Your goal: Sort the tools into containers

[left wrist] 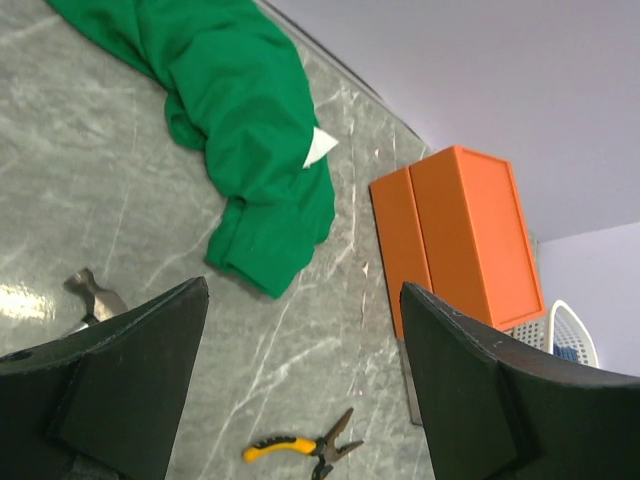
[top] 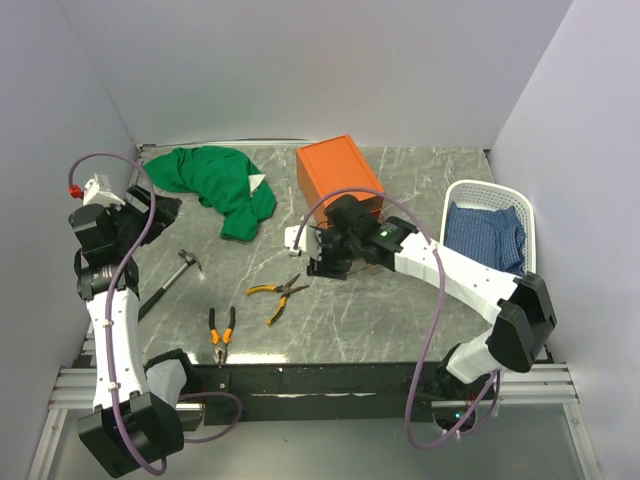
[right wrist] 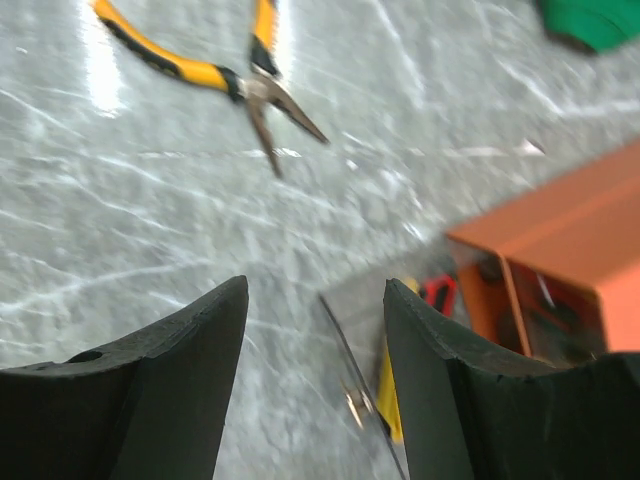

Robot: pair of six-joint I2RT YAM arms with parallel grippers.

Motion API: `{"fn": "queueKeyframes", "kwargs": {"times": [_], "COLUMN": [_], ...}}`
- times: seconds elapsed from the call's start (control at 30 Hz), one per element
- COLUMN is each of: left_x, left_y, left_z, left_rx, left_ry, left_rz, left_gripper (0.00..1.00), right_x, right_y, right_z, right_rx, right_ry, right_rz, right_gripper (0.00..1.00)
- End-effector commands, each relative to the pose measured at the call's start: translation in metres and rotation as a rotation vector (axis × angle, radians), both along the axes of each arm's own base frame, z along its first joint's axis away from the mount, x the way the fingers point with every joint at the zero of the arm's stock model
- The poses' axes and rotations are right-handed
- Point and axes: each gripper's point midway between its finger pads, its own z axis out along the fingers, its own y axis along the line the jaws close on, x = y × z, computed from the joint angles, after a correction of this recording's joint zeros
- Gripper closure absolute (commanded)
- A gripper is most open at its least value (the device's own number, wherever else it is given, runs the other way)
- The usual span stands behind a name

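The orange box (top: pixel 338 172) stands at the back middle, with one clear drawer (top: pixel 299 237) pulled out toward the front. In the right wrist view the drawer (right wrist: pixel 362 385) holds a yellow utility knife (right wrist: pixel 388 392) and something red (right wrist: pixel 438 292). My right gripper (top: pixel 325 262) is open and empty just in front of that drawer, whose front edge lies between its fingers (right wrist: pixel 315 300). Yellow-handled pliers (top: pixel 278 292) lie open on the table. Orange-black pliers (top: pixel 221 333) lie near the front edge. A black-handled hammer (top: pixel 170 282) lies at the left. My left gripper (top: pixel 160 208) is open, empty and raised at the far left (left wrist: pixel 305 300).
A green cloth (top: pixel 215 185) is bunched at the back left. A white basket (top: pixel 487 195) with a blue cloth stands at the right. White walls close in the grey marbled table (top: pixel 400 310) on three sides.
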Motion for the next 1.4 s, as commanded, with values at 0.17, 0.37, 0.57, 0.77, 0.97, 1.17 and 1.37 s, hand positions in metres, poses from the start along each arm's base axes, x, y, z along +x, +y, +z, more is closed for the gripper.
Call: {"fn": "queueKeyframes", "kwargs": {"times": [0.17, 0.37, 0.57, 0.77, 0.97, 1.17, 1.37], "left_x": [-0.021, -0.026, -0.025, -0.021, -0.014, -0.009, -0.007], "left_y": [-0.031, -0.038, -0.048, -0.048, -0.044, -0.039, -0.035], "left_z": [-0.010, -0.006, -0.001, 0.000, 0.011, 0.021, 0.018], "left_rx": [-0.017, 0.033, 0.035, 0.029, 0.074, 0.098, 0.089], "left_ry": [-0.005, -0.029, -0.047, -0.056, -0.095, -0.112, -0.102], "left_rz": [-0.099, -0.135, -0.174, -0.178, -0.178, -0.171, -0.161], "left_gripper": [0.18, 0.15, 0.14, 0.14, 0.14, 0.13, 0.13], "right_x": [0.000, 0.002, 0.006, 0.002, -0.012, -0.016, -0.011], "right_y": [0.031, 0.038, 0.039, 0.030, 0.025, 0.029, 0.046], "right_z": [-0.011, -0.020, -0.030, -0.045, -0.057, -0.071, -0.080], "right_rx": [0.013, -0.034, -0.055, -0.086, -0.093, -0.102, -0.089], "right_ry": [0.053, 0.061, 0.057, 0.054, 0.080, 0.077, 0.084], "right_rz": [0.029, 0.075, 0.084, 0.092, 0.172, 0.267, 0.319], "right_gripper": [0.36, 0.36, 0.36, 0.36, 0.35, 0.35, 0.36]}}
